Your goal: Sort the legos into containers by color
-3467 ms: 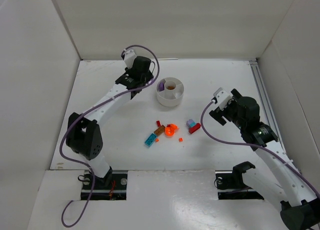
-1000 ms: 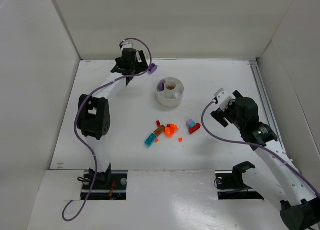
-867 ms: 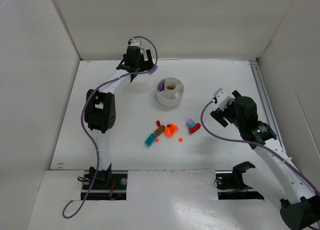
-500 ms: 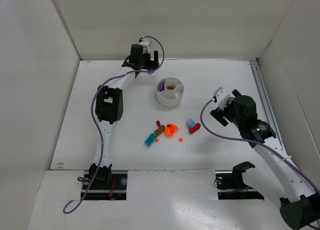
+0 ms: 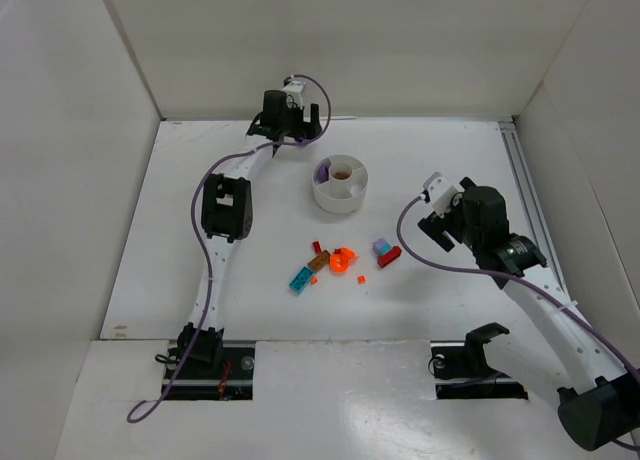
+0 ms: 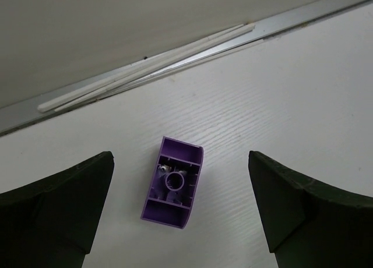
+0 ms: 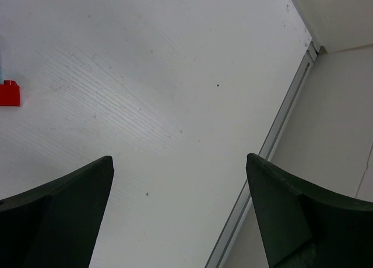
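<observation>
Left arm: 3.5 s ago its head sat just left of the dish. A second ago it was out at the far edge, with a purple piece showing just to its right. It has since swung over that spot. The left gripper now hangs there with jaws spread wide, holding nothing.

The purple brick lies loose on the table between the open fingers, touching neither, hollow side up. It is near the far wall and well apart from the dish. The top view shows only a bit of it, just below the gripper's fingers.

Judgement: this brick is unsorted and in the wrong place. It wants picking up again and carrying back to the dish's left wedge, where another purple piece already sits.

Right arm: hardly shifted. The right gripper is also fully open and empty, over bare table to the right of the pile. Only the edge of a red brick shows in its wrist view.

Rest of the legos are unmoved on the table in front of the dish:
- teal brick
- orange piece
- lilac brick touching a red piece
- some small bits, too small to name

Surface: white table, matte, with fine parallel ridges and a few dark specks. A pale metal strip runs along the foot of the far wall, and a similar rail runs down the right side. Plain white walls close in three sides.
</observation>
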`<state>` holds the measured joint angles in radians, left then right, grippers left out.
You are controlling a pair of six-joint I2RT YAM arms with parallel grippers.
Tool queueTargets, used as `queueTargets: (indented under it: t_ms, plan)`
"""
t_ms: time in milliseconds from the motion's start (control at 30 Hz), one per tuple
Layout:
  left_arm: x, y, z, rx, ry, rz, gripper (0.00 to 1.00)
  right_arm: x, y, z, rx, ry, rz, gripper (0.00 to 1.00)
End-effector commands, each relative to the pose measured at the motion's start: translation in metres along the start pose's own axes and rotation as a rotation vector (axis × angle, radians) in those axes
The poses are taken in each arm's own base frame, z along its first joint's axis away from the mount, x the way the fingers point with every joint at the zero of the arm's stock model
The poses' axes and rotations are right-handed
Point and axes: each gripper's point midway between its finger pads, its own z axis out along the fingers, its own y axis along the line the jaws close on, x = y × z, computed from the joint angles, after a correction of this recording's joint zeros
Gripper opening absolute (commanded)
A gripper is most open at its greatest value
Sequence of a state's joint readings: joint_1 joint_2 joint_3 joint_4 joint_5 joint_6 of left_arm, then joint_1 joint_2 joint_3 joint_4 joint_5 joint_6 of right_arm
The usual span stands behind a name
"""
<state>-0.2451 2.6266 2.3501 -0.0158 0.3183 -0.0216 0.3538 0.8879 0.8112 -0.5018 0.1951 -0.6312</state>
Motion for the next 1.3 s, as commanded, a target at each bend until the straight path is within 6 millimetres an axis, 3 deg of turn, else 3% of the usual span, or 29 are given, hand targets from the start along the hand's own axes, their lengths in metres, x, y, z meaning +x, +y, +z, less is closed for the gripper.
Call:
queueTargets:
  t_ms: [0,33,100,267,433,467,500,567,667,700,767,800,833,867,900,933,967,1033,1133,1167,1200,1267]
  plan:
    - [-0.023,-0.007,0.004,0.037,-0.073,0.043,0.99,-0.019,-0.019,-0.007,0.054,-0.046,0.03,0.99]
    - [-0.032,-0.008,0.002,0.039,-0.092,0.049,0.98,-0.019,-0.019,-0.007,0.054,-0.046,0.03,0.99]
    - [-0.018,-0.002,0.01,0.022,-0.074,0.032,0.92,-0.02,-0.019,-0.004,0.054,-0.046,0.03,0.99]
    - [-0.02,0.01,0.015,-0.04,-0.094,0.022,0.81,-0.022,-0.017,0.003,0.037,-0.038,0.026,0.99]
    - [-0.011,0.015,0.015,-0.07,-0.079,0.006,0.61,-0.021,-0.013,0.008,0.018,-0.029,0.023,0.99]
    - [-0.027,0.01,0.008,-0.058,-0.114,0.015,0.51,-0.021,-0.011,0.008,0.011,-0.034,0.022,0.99]
    - [-0.014,0.011,0.009,-0.06,-0.091,0.0,0.49,-0.022,-0.011,0.008,0.01,-0.034,0.022,0.99]
    - [-0.026,0.006,-0.001,-0.048,-0.111,0.006,0.43,-0.023,-0.013,0.006,0.016,-0.042,0.024,0.99]
    - [-0.025,0.003,-0.008,-0.071,-0.104,0.015,0.29,-0.025,-0.016,-0.002,0.028,-0.06,0.028,0.99]
    - [-0.042,0.001,-0.018,-0.083,-0.128,0.019,0.26,-0.025,-0.016,-0.002,0.028,-0.06,0.028,0.99]
    - [-0.042,-0.003,-0.029,-0.076,-0.103,0.014,0.2,-0.029,-0.018,-0.008,0.035,-0.087,0.033,0.99]
    - [-0.062,-0.009,-0.043,-0.073,-0.133,0.021,0.19,-0.029,-0.018,-0.008,0.035,-0.087,0.033,0.99]
    - [-0.067,-0.01,-0.051,-0.084,-0.137,0.021,0.19,-0.031,-0.018,-0.01,0.03,-0.103,0.034,0.99]
    - [-0.053,-0.009,-0.054,-0.086,-0.111,0.015,0.19,-0.031,-0.014,-0.008,0.019,-0.109,0.033,0.99]
    - [-0.055,-0.011,-0.061,-0.087,-0.109,0.015,0.19,-0.029,-0.013,-0.009,0.019,-0.109,0.033,0.99]
    - [-0.072,-0.015,-0.076,-0.092,-0.142,0.021,0.19,-0.033,-0.011,-0.012,0.006,-0.133,0.034,0.99]
    - [-0.059,-0.015,-0.079,-0.096,-0.112,0.015,0.19,-0.032,-0.01,-0.01,0.007,-0.135,0.034,0.99]
    - [-0.068,-0.022,-0.098,-0.093,-0.119,-0.018,0.19,-0.032,-0.008,-0.013,0.002,-0.151,0.035,0.99]
    - [-0.047,-0.041,-0.111,-0.008,-0.065,-0.038,0.19,-0.032,-0.007,-0.017,0.004,-0.174,0.037,0.99]
    - [-0.054,-0.057,-0.124,0.062,-0.072,-0.043,0.19,-0.033,-0.006,-0.017,-0.003,-0.179,0.036,0.99]
    - [-0.036,-0.064,-0.128,0.103,-0.037,-0.051,0.19,-0.031,-0.005,-0.018,-0.001,-0.183,0.037,0.99]
    - [-0.04,-0.091,-0.146,0.206,-0.056,-0.024,0.19,-0.033,-0.007,-0.022,0.008,-0.194,0.028,0.99]
